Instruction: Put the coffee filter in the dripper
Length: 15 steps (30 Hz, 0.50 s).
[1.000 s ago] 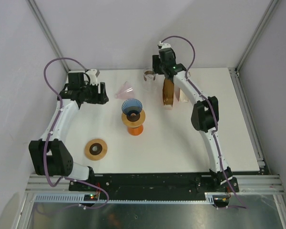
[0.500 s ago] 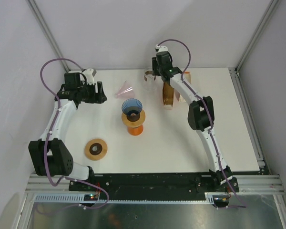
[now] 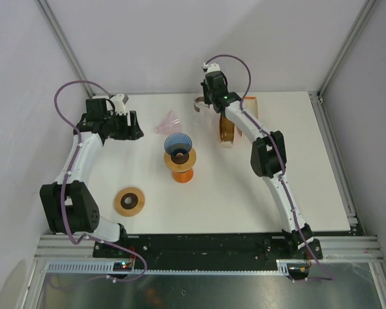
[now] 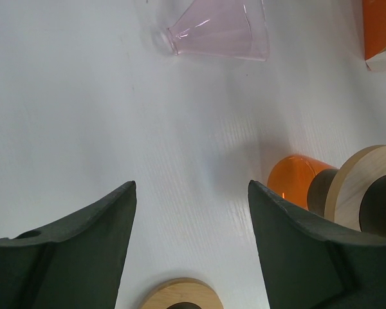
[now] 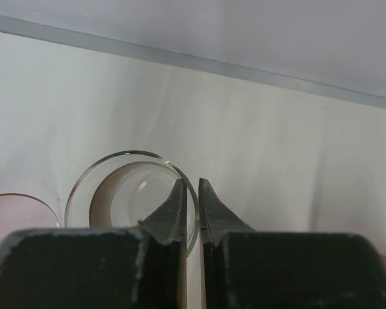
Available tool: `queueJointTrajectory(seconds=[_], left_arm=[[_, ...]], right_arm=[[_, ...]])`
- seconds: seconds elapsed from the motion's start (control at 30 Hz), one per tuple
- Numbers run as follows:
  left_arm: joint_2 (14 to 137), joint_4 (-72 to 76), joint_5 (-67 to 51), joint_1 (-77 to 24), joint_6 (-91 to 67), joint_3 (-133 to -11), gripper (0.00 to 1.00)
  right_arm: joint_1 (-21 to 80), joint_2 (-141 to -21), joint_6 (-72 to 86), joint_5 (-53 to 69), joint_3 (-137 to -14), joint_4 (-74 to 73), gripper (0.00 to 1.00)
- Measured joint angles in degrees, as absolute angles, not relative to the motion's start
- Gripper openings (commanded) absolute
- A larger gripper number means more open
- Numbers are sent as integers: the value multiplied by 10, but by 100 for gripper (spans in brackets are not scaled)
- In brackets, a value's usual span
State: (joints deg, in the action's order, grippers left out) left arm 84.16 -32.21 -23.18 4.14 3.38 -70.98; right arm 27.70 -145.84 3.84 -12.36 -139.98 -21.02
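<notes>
A blue ribbed dripper sits on an orange and wood stand mid-table. A clear glass cup stands at the back; in the right wrist view the glass cup has a beige lining, and I cannot tell whether that is the coffee filter. My right gripper is shut on the cup's rim, one finger inside the wall and one outside. My left gripper hangs open over bare table at the left, holding nothing.
A pink glass cone lies on its side between the left gripper and the cup. An orange upright holder and a beige piece stand under the right arm. A wooden ring lies front left.
My right arm has moved only slightly at the glass cup and its jaws have shut on the rim. The left arm has hardly moved.
</notes>
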Motion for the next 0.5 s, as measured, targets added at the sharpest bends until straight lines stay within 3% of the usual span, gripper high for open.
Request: queueJointTrajectory(seconds=[0.5], left_arm=[[849, -322, -242, 51, 30, -710, 74]], right_arm=[[284, -1421, 43, -92, -1352, -209, 0]])
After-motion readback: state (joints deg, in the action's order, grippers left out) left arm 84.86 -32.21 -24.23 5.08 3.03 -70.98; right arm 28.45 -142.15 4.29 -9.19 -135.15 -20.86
